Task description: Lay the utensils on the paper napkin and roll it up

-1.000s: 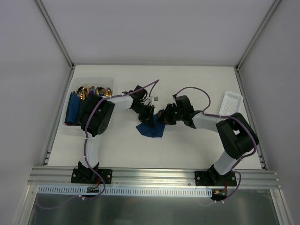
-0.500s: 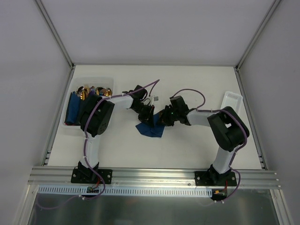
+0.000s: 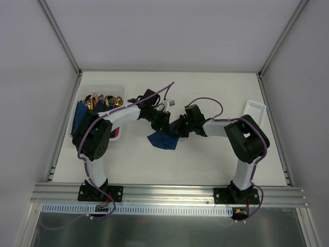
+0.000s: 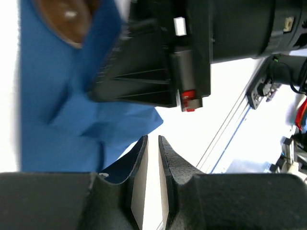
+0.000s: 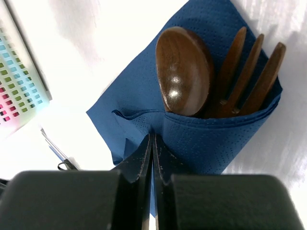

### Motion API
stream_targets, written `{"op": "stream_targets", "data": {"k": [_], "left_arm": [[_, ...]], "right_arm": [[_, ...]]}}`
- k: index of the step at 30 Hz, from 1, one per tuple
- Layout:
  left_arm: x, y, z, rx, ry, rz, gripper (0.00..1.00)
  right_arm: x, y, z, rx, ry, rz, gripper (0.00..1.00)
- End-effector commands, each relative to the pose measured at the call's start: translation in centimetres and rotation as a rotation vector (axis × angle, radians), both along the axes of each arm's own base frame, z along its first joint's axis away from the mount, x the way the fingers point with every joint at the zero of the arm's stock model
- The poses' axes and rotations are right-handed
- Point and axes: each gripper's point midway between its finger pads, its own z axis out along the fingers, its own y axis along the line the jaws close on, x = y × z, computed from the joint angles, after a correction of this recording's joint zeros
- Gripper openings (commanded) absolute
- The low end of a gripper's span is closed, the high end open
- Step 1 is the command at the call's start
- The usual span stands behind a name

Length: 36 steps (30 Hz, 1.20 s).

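Pinching paper napkin [image 5: 201,129] flap with right hand [image 5: 152,143], pressed together, lower centre of right wrist view. Utensils [image 5: 184,72] on napkin mid-table [image 3: 205,154], long axis toward upper right, away from right hand. Left hand [image 4: 152,143] narrowly apart, gripping nothing, napkin at its left. Probably rolling across that axis next.

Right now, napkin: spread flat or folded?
Folded: a flap of the paper napkin crosses the utensils, leaving only their heads showing.
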Motion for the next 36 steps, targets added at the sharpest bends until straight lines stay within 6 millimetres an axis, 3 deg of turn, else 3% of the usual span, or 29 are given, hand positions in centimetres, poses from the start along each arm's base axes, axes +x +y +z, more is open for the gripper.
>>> {"op": "stream_targets", "data": {"k": [1, 9, 14, 27, 31, 36], "left_arm": [[-2.7, -1.0, -0.6, -0.015, 0.080, -0.037, 0.14], [-2.6, -1.5, -4.3, 0.029, 0.168, 0.008, 0.13], [-1.4, 0.2, -7.2, 0.076, 0.221, 0.092, 0.11], [-2.8, 2.3, -10.0, 0.133, 0.263, 0.075, 0.12], [-2.9, 2.1, -8.5, 0.094, 0.230, 0.040, 0.18], [-1.8, 0.7, -3.3, -0.021, 0.130, 0.007, 0.28]], "right_arm": [[-0.5, -1.0, -2.5, -0.058, 0.036, -0.023, 0.02], [-0.6, -0.9, -2.4, -0.039, 0.040, -0.017, 0.01], [-0.8, -1.5, -2.4, -0.046, 0.047, -0.039, 0.00], [-0.3, -2.7, -1.1, -0.030, 0.030, -0.066, 0.00], [-0.8, -3.1, -1.5, -0.043, 0.037, -0.065, 0.00], [-1.0, -3.4, -1.8, -0.045, 0.043, -0.078, 0.00]]}}
